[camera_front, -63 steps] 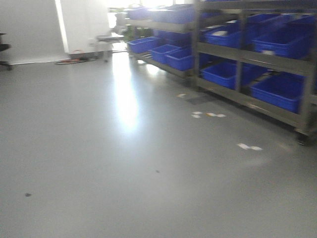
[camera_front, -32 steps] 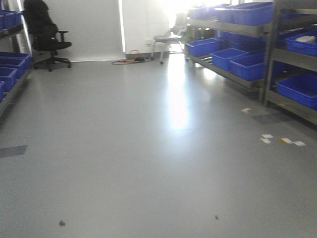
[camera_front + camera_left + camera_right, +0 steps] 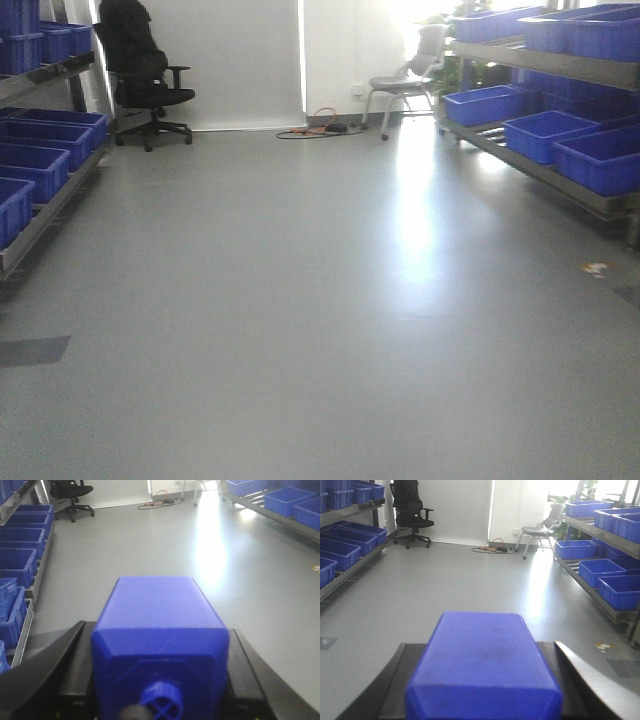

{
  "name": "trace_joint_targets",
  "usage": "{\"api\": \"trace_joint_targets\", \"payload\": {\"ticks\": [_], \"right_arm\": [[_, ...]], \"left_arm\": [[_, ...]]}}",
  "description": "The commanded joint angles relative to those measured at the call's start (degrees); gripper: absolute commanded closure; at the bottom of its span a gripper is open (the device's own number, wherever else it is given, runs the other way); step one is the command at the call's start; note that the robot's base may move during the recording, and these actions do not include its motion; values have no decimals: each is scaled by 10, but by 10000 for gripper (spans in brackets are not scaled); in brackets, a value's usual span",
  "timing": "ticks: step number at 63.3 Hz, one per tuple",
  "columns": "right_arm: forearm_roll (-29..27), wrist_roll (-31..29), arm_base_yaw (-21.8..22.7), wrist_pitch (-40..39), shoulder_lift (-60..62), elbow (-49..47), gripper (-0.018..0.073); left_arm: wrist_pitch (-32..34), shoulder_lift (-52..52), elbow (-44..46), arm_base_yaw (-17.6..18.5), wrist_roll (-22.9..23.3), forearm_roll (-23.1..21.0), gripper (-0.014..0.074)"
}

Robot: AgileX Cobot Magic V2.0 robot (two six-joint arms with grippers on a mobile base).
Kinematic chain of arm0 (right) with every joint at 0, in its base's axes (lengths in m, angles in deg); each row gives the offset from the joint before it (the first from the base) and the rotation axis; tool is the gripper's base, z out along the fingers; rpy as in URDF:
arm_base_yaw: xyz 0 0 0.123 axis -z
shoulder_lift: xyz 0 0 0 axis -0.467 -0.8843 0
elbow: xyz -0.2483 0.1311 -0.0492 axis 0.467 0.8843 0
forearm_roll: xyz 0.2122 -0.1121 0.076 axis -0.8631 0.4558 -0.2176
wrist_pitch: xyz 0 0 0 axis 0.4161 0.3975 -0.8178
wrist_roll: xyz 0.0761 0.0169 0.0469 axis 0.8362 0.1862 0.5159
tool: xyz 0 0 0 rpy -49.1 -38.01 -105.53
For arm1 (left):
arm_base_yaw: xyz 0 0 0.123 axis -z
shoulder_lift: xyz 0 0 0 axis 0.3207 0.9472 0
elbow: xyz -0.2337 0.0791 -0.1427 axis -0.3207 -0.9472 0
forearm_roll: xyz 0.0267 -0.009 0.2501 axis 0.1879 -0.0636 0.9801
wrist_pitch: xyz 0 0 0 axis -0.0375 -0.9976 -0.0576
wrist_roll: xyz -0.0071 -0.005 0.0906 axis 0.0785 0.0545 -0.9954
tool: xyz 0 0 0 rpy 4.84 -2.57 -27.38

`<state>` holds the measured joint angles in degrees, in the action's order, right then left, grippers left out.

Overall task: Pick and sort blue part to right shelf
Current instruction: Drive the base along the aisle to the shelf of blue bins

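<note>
You've got a rack (image 3: 55,210) of blue bins and a black office chair (image 3: 145,70) on the left, left gripper (image 3: 160,690) with fingers (image 3: 65,652) pressed against both sides of a blue part (image 3: 160,610), right gripper (image 3: 482,700) clamping a second blue part (image 3: 482,650) the same way, both parts over the grey floor (image 3: 300,300), right shelf (image 3: 560,63) well apart along the right.

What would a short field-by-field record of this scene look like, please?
left end effector: shut on capped blue part
right end effector: shut on plain blue part
right shelf: ahead on the right, blue bins on it
left rack: more bins
far wall: black office chair, grey chair
</note>
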<state>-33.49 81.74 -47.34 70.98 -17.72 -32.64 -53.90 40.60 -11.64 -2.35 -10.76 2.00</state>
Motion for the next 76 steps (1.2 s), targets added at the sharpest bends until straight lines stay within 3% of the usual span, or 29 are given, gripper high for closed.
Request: {"api": "trace_joint_targets", "payload": {"ticks": [1, 76], "right_arm": [[16, -5, 3, -54, -13, -17, 312], [16, -5, 3, -54, -13, -17, 312]], "left_arm": [[48, 12, 16, -1, 5, 4, 283], [48, 12, 16, 0, 5, 4, 283]]}}
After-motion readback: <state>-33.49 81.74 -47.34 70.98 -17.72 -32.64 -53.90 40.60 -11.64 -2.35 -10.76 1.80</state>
